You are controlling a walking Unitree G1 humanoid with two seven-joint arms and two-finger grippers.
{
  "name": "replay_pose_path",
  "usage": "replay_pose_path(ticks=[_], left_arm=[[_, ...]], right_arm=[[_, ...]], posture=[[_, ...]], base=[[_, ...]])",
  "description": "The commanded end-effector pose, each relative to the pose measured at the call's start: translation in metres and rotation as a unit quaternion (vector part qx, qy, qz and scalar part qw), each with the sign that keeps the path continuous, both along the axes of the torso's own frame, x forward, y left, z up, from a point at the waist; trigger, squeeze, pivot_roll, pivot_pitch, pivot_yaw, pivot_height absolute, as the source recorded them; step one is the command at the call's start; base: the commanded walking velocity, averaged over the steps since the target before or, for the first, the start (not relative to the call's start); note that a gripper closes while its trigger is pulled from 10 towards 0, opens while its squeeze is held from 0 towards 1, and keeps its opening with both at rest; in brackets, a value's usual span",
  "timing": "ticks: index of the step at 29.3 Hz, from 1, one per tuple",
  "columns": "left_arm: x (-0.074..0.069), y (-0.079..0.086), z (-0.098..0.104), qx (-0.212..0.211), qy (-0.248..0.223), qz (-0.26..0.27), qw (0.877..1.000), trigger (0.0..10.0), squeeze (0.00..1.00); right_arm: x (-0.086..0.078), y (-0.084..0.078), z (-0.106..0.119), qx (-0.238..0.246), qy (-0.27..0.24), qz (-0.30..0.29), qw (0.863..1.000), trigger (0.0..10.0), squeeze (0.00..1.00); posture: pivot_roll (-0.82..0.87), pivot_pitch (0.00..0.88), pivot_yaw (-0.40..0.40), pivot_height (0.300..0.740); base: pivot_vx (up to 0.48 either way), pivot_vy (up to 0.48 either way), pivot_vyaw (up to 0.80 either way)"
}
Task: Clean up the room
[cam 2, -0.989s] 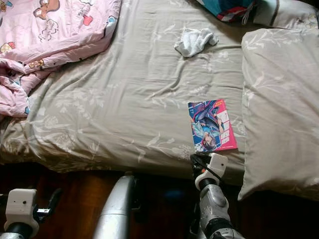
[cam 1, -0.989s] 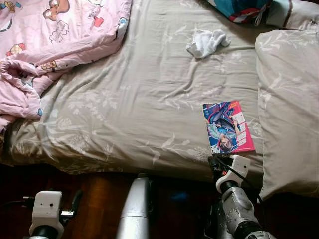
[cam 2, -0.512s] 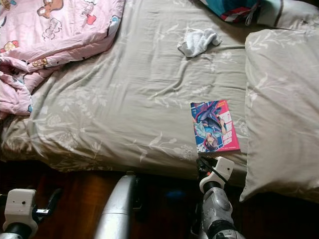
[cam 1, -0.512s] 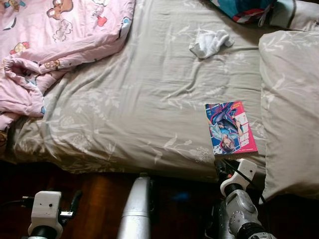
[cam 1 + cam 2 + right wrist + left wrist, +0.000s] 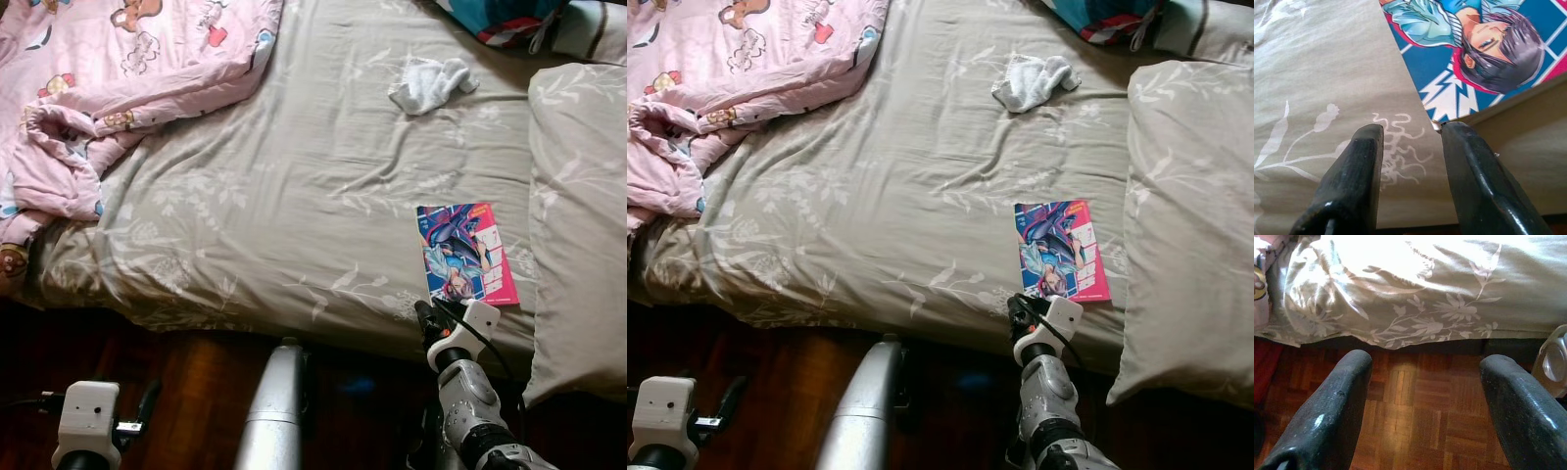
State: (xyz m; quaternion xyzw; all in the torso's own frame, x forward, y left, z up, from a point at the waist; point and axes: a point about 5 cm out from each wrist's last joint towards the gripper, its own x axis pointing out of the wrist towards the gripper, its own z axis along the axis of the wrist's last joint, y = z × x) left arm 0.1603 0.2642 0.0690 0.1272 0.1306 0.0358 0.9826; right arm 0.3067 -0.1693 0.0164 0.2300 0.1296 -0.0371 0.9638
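Note:
A colourful comic book (image 5: 466, 254) lies flat on the grey-green flowered sheet (image 5: 294, 186), close to the bed's near edge and beside a pillow (image 5: 583, 215). My right gripper (image 5: 428, 315) reaches up to the bed's edge just short of the book's near corner (image 5: 1440, 105). It is open, and only sheet lies between its two fingers (image 5: 1352, 181). A crumpled white sock (image 5: 431, 84) rests further up the bed. My left gripper (image 5: 1425, 362) is held high over the wooden floor (image 5: 1415, 421), open and holding nothing.
A rumpled pink cartoon blanket (image 5: 118, 88) covers the bed's far left and spills over its edge. Blue and red bedding (image 5: 509, 20) lies at the top right. Dark parquet floor (image 5: 186, 372) runs along the bed, with a silver limb of mine (image 5: 274, 411) above it.
The whole picture has slid a little rightward and down, so the camera moved. My right gripper stays at the book's near corner; the left arm stays as before.

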Motion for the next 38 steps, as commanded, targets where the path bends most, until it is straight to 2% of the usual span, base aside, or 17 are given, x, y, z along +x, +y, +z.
replay_pose_path(ticks=[1,16,29,38], left_arm=[[-0.013,0.010,-0.003,0.009,0.026,0.015,1.000,10.0,0.00],[-0.012,0.013,-0.001,0.013,0.030,0.012,0.999,10.0,0.00],[-0.018,0.017,0.003,0.019,0.037,0.008,0.999,10.0,0.00],[-0.020,0.022,0.008,0.028,0.040,0.006,0.999,10.0,0.00]], right_arm=[[-0.010,0.003,-0.013,0.011,0.031,-0.005,0.999,10.0,0.00],[-0.023,-0.020,-0.020,-0.014,0.042,-0.083,0.996,10.0,0.00],[-0.025,-0.023,-0.024,0.017,0.062,-0.117,0.991,10.0,0.00],[-0.024,-0.015,-0.025,0.045,0.067,-0.117,0.990,10.0,0.00]], posture=[[0.40,0.460,0.177,0.645],[0.39,0.446,0.186,0.645],[0.41,0.467,0.213,0.645],[0.43,0.490,0.237,0.645]], base=[[0.000,0.000,0.00],[0.000,0.000,0.00],[0.000,0.000,0.00],[0.000,0.000,0.00]])
